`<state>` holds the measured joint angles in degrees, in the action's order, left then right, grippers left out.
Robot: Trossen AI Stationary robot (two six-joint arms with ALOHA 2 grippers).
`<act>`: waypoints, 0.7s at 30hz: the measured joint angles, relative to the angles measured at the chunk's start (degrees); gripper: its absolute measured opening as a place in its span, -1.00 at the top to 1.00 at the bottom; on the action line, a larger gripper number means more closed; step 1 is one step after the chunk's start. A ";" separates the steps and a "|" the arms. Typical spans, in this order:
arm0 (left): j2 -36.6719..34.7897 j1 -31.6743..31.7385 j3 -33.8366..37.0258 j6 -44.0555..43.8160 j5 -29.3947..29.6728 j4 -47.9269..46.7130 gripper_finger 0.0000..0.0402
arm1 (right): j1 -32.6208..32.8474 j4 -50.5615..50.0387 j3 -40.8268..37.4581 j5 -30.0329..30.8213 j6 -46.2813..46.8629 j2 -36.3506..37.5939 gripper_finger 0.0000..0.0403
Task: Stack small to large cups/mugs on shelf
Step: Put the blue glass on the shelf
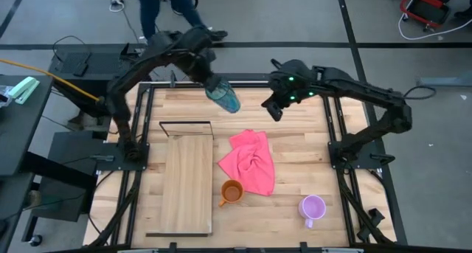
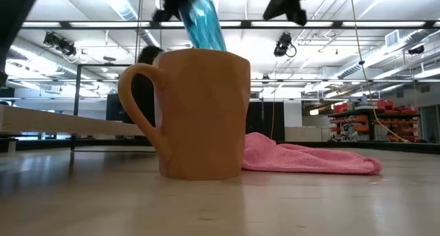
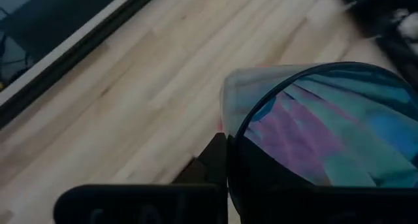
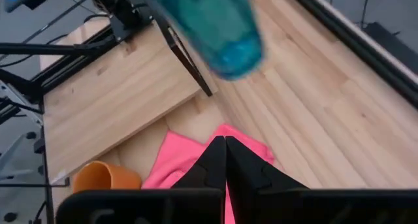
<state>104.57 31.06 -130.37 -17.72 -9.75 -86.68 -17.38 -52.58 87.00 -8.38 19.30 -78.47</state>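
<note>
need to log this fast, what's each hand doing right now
left hand: closed on the teal tumbler, lifted above the table's far edge
right hand: closed, holding nothing, raised over the table

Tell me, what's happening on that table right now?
Left gripper shut on teal tumbler, lifted above the table's far side. Right gripper shut, empty, hovering. Orange mug and purple mug off the shelf. Pink cloth beside shelf.

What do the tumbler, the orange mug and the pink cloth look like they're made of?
Teal tumbler: seemingly clear tinted plastic, glossy; light and colours show through its wall. Orange mug: matte, opaque, faintly faceted sides, so plastic or glazed ceramic; the look leaves it open. Pink cloth: soft woven fabric, lying rumpled in folds with a fine textured surface.
</note>
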 joint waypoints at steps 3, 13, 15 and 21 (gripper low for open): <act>-3.63 -2.09 0.11 -1.44 0.24 -2.73 0.94 | -0.04 -1.16 0.00 1.91 -0.02 2.36 0.95; -12.36 -12.21 0.82 -11.38 4.19 -3.09 0.94 | 0.13 -2.13 0.00 3.93 0.00 6.06 0.95; -13.60 -14.12 2.74 -12.98 5.35 -3.49 0.94 | 0.58 -2.84 0.01 3.92 -0.02 6.05 0.95; -17.69 -18.48 14.98 -17.90 7.96 -3.27 0.94 | 2.66 -5.84 -0.79 3.92 0.09 6.01 0.95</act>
<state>86.88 12.59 -115.38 -35.61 -1.78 -89.95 -14.73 -58.42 86.21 -4.46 19.40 -72.46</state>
